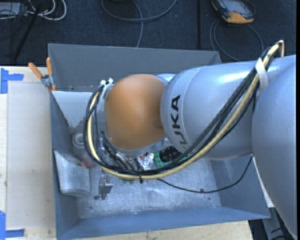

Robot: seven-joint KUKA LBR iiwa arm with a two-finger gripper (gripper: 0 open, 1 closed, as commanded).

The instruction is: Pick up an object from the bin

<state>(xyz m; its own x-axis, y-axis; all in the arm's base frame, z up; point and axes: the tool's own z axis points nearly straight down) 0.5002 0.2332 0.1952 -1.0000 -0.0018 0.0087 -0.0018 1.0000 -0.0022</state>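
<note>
A silver KUKA arm [215, 114] reaches in from the right and leans low over the grey metal bin [140, 59], its bulk covering most of the floor, a posture that suggests it is working close to the bottom rather than passing above it. An orange cover [132, 111] caps the wrist, and a bundle of yellow and black cables [92, 129] loops around it, slack enough, by the look of it, to let the wrist turn. Against the bin's left wall lies a pale grey slab [72, 176], tilted as if it has slid into the corner; above it sits a small grey ring-shaped roll [80, 140], with a small reddish item [84, 162] between the two. The gripper [104, 186] points down at the bin floor just beside the slab's right edge, apparently the nearest candidate for a pick. Whether the gripper is open or closed cannot be told, and nothing is seen held in it.
</note>
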